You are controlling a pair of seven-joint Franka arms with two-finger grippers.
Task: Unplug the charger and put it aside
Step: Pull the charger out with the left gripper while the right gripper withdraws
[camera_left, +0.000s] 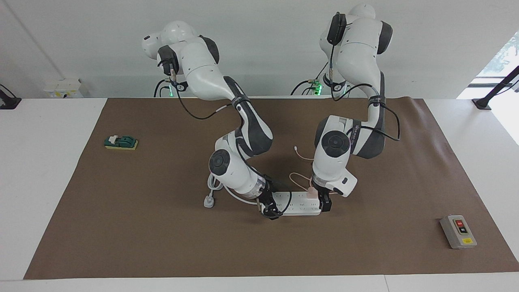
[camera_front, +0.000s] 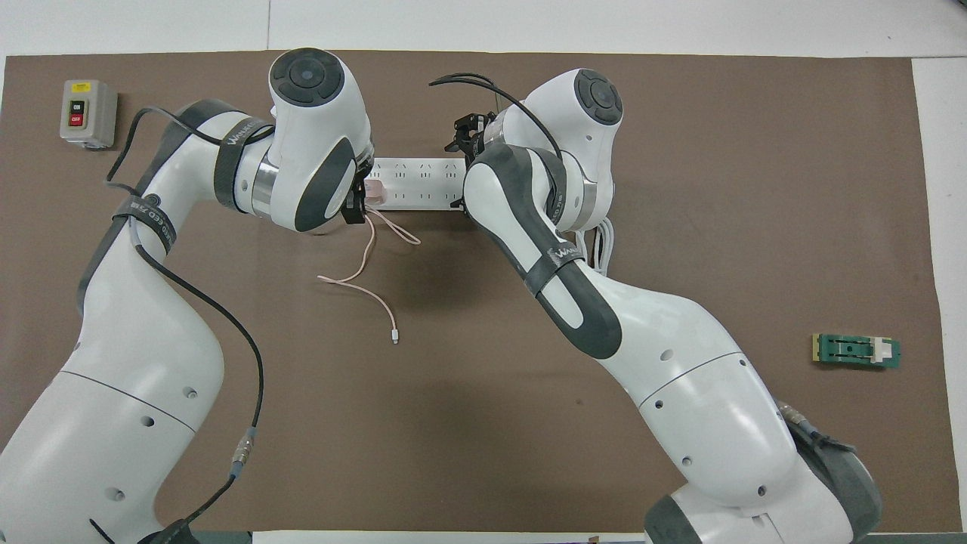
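The charger (camera_left: 311, 192), a small pale-pink cube, sits plugged into the white power strip (camera_left: 296, 203) at its end toward the left arm. Its thin pink cable (camera_left: 298, 177) loops over the mat on the robots' side of the strip. My left gripper (camera_left: 320, 197) is down at the charger, right against it. My right gripper (camera_left: 269, 207) is open across the strip's other end, one finger on each long side. From overhead the charger (camera_front: 375, 191), strip (camera_front: 419, 183), cable (camera_front: 363, 272), left gripper (camera_front: 359, 200) and right gripper (camera_front: 459, 172) all show.
The strip's white plug (camera_left: 209, 201) and thick cord lie under the right arm. A grey switch box (camera_left: 458, 231) stands toward the left arm's end, farther from the robots. A green block on a yellow pad (camera_left: 121, 142) lies toward the right arm's end.
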